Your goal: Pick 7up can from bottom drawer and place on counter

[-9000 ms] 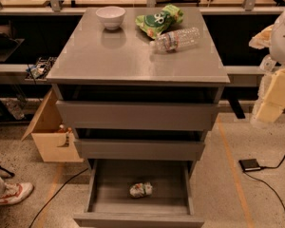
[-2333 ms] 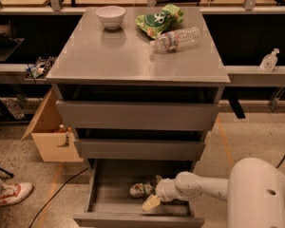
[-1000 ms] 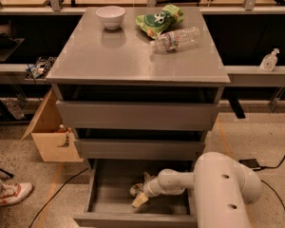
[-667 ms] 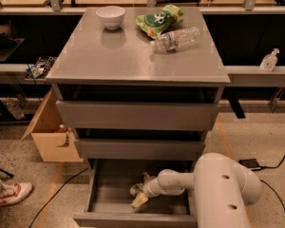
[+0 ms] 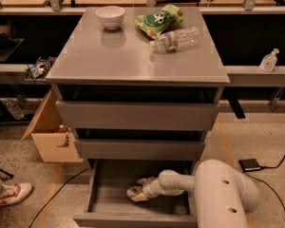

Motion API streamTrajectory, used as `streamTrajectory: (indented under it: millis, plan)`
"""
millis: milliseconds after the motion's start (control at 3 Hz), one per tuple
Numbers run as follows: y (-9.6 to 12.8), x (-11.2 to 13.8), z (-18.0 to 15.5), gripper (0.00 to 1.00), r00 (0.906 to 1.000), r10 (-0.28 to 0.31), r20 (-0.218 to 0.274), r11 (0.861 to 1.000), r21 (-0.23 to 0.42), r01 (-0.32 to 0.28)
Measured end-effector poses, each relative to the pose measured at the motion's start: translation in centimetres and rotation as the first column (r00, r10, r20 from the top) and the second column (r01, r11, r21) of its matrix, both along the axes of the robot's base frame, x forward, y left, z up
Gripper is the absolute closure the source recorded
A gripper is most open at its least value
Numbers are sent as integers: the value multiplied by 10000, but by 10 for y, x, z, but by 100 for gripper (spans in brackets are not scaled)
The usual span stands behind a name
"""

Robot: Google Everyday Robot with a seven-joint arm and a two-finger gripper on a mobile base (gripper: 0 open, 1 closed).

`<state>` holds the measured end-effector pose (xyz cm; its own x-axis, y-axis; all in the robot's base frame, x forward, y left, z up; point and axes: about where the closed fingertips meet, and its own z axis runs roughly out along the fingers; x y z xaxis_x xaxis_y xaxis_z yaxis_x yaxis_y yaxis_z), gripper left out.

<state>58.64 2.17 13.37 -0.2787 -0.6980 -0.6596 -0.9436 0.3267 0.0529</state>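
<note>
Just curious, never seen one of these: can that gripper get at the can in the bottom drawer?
Probably yes. The bottom drawer is pulled out, nothing covers the 7up can, and the gripper is down inside, right at it.

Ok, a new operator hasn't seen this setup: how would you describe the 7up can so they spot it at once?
Find the grey cabinet whose counter holds a bowl, snack bag and water bottle. Its bottom drawer is open; the 7up can lies on its floor, with the gripper right at it. Unlike the bottle and bag, it is inside a drawer.
</note>
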Motion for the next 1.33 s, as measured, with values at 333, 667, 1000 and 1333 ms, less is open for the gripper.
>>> streamTrajectory:
  millis: [333, 667, 1000, 1333]
  plan:
    - [0, 3, -1, 65, 9999, 140, 25, 9993, 348, -141]
    - [-3, 5, 3, 88, 9999, 131, 72, 9938, 1099, -138]
    - [-15, 8, 25, 100, 9989, 62, 471, 9860, 1664, -140]
    - [-37, 9, 51, 100, 9940, -114, 1085, 9836, 1799, -83]
